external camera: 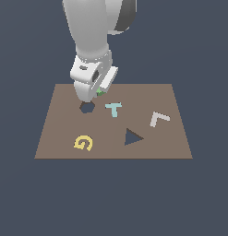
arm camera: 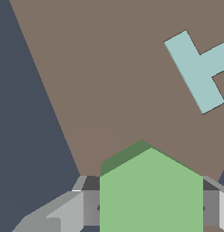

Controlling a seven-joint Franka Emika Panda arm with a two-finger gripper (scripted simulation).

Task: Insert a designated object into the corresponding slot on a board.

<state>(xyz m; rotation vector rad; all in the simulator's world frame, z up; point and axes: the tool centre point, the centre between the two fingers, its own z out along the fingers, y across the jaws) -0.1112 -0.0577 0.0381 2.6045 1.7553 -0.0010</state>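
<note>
Green hexagonal block (arm camera: 151,195) clamped in gripper (external camera: 98,94), lower edge cut off; mostly hidden in exterior view, above slot (external camera: 87,107) on board (external camera: 147,99).

This is no real room but a bare simulated test scene. Everything sits against one flat, even slate-blue ground (external camera: 23,198) that fills the frame to every edge, with no walls, furniture or horizon. In the middle of the exterior view lies a plain brown board (external camera: 60,124) in flat colour, bearing simple letter shapes such as a yellow G (external camera: 83,143) and a teal T (external camera: 114,109), plus dark cut-outs. A smooth white robot arm (external camera: 90,32) comes down from the upper middle of the frame.
</note>
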